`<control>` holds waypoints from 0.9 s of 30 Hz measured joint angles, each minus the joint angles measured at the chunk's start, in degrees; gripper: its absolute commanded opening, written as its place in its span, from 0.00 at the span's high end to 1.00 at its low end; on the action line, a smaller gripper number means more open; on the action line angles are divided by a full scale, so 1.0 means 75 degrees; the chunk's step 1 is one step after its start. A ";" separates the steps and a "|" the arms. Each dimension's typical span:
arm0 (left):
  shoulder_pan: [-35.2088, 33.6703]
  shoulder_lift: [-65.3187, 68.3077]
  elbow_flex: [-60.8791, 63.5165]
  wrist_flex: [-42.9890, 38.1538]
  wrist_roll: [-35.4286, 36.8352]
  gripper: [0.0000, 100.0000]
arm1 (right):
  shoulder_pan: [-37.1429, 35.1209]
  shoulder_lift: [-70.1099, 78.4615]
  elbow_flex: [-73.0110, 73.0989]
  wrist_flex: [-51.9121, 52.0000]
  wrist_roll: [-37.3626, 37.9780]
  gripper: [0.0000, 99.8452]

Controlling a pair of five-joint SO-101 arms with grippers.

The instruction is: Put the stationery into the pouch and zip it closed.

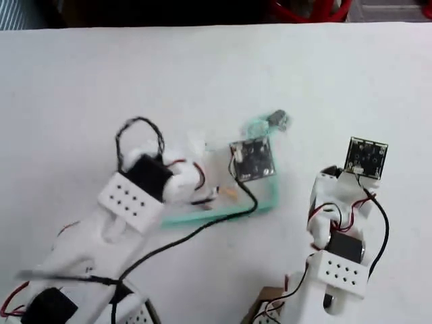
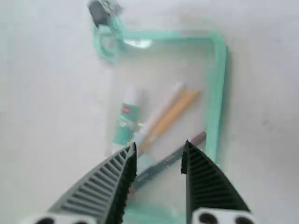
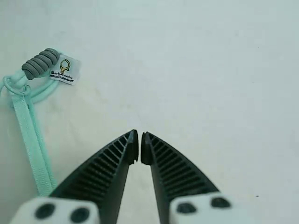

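Over pouch (image 2: 217, 84) | L hand (image 2: 160, 147) spread; glue (image 2: 126, 119), pencil (image 2: 175, 112) inside | R hand (image 3: 140, 137) closed

The high camera looks steeply down on the table (image 1: 202, 67) from well above, with both arms entering at the frame's lower edge and the pouch (image 1: 179, 219) near centre. The left wrist camera looks past its gripper (image 2: 160, 145), close over the pouch. The right wrist camera looks past its gripper (image 3: 140, 135) at the table and the pouch's strap. All three share the pouch's grey pull (image 1: 277, 120).
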 measured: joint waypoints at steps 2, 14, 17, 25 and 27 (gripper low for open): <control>-0.0012 0.0000 0.1348 -0.0762 0.0000 0.94 | 0.0000 0.0000 0.0000 -0.0012 0.0000 0.98; 0.0481 0.0363 0.3294 -0.1407 0.0305 0.98 | 0.0129 -0.0035 0.0223 -0.0305 0.0000 0.98; 0.0481 0.1078 0.3270 -0.1407 0.0305 0.98 | 0.0141 -0.0070 0.0223 -0.0305 0.0000 0.98; 0.0035 0.3903 0.1371 -0.0727 -0.0012 0.98 | 0.0141 -0.0070 0.0223 -0.0305 0.0000 0.98; -0.0211 0.4489 0.0750 -0.0422 -0.0305 0.98 | 0.0141 -0.0070 0.0223 -0.0305 0.0000 0.98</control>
